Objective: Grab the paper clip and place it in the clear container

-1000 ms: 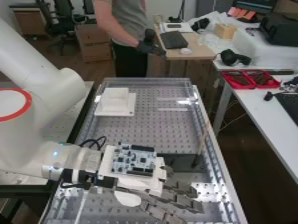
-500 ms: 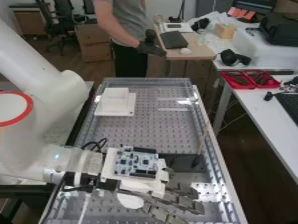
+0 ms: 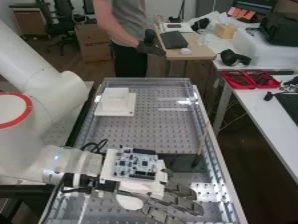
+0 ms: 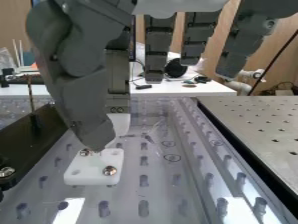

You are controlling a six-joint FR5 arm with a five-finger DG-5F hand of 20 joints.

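The hand (image 3: 176,195) is held low over the near part of the bench (image 3: 143,132), its fingers open and reaching across, with nothing seen in their grasp. The thumb (image 4: 86,97) is brought close to the index finger, probably so that a thin thing can be pinched from two sides. The board (image 3: 136,164) is carried on the hand's back, presumably to leave the fingers unobstructed. On the bench's far part, the white stand (image 3: 115,104) is placed on a broad base, likely for steadiness. The white plate (image 4: 94,167) is set flat on the bench with screws (image 4: 109,170) through it, seemingly to keep it from shifting. Where the paper clip lies on the bench cannot be told, nor can the clear container be made out with certainty. The pick-up is judged to be ahead, and a careful, flat pinch would be called for.
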